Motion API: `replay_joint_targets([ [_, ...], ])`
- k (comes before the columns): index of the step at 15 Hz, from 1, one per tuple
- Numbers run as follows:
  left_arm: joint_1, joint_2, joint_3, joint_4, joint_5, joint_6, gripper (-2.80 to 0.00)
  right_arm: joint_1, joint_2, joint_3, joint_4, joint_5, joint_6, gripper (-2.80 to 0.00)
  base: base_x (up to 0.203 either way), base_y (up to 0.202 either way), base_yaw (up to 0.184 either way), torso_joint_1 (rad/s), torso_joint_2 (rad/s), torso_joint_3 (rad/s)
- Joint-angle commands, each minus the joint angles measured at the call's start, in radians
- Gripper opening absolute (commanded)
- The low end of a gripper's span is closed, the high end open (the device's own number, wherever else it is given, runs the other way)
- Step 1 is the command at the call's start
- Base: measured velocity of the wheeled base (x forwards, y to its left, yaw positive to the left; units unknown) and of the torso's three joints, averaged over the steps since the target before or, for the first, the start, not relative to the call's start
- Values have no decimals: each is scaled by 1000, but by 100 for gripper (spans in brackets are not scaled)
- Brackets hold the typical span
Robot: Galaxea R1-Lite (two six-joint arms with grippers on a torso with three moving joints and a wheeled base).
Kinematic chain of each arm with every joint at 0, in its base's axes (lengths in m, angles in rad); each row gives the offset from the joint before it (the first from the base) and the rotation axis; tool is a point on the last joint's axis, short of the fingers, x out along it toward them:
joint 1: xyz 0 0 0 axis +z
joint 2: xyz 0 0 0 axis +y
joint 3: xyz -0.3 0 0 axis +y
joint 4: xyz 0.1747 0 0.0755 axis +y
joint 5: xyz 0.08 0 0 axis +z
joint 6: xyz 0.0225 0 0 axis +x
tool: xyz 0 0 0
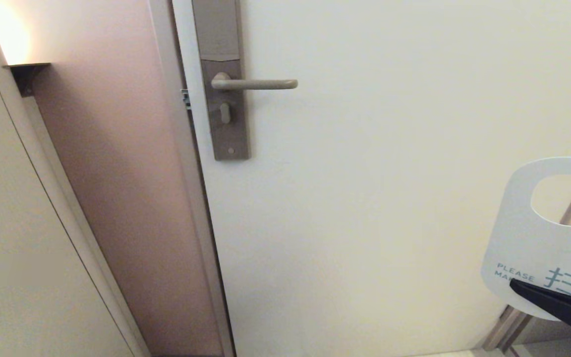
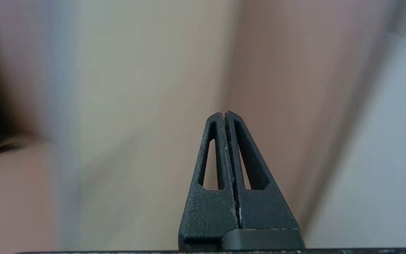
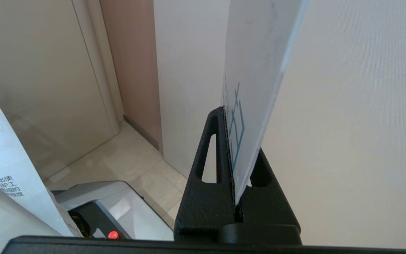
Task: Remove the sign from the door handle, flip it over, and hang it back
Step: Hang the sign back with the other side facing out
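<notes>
Half of the sign at most can be read from the head view: its right edge runs out of the picture, and only "PLEASE" and the start of a second word show beside a teal character on its white face. The right gripper is cut off too, entering at the lower right corner as a black wedge, its fingers pinched on the card's lower rounded end. The card stands upright with the oval hole on top, low and well to the right of the door handle, which carries nothing.

From the right wrist view the sign appears at a steep slant, a thin stiff sheet rising from between the textured black fingers, its top out of frame. The left gripper appears only in its own wrist view, fingers pressed together on nothing, before a smeared background.

The handle is a slim, straight, matte beige lever, level on a tall narrow grey-brown lock plate at the edge of the smooth cream door.
</notes>
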Motion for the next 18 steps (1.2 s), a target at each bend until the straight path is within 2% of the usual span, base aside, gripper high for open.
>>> replay_joint_targets([
  [1, 0, 2, 0, 13, -136, 17, -280, 0, -3, 2, -2, 4, -1, -280, 0, 0, 0, 0, 0, 0],
  [3, 0, 2, 0, 62, -295, 124, -280, 0, -3, 2, -2, 4, -1, -280, 0, 0, 0, 0, 0, 0],
  [4, 0, 2, 0, 108, -329, 166, -280, 0, -3, 2, -3, 4, -1, -280, 0, 0, 0, 0, 0, 0],
  [5, 0, 2, 1, 152, -352, 167, -280, 0, -3, 2, -2, 4, -1, -280, 0, 0, 0, 0, 0, 0],
  [7, 0, 2, 1, 187, -354, 131, -280, 0, -3, 2, -2, 4, -1, -280, 0, 0, 0, 0, 0, 0],
  [11, 2, 2, 1, 170, -342, 68, -280, 0, -3, 14, -2, 4, 0, -280, 0, 0, 0, 0, 0, 0],
  [14, 3, 2, 1, 179, -342, 65, -280, 0, -3, 17, -2, 4, -1, -280, 0, 0, 0, 0, 0, 0],
  [16, 3, 2, 1, 187, -345, 92, -280, 0, -3, 22, -4, 4, -1, -280, 0, 0, 0, 0, 0, 0],
  [18, 3, 2, 1, 185, -344, 80, -280, 0, -3, 31, -3, 4, -1, -280, 0, 0, 0, 0, 0, 0],
])
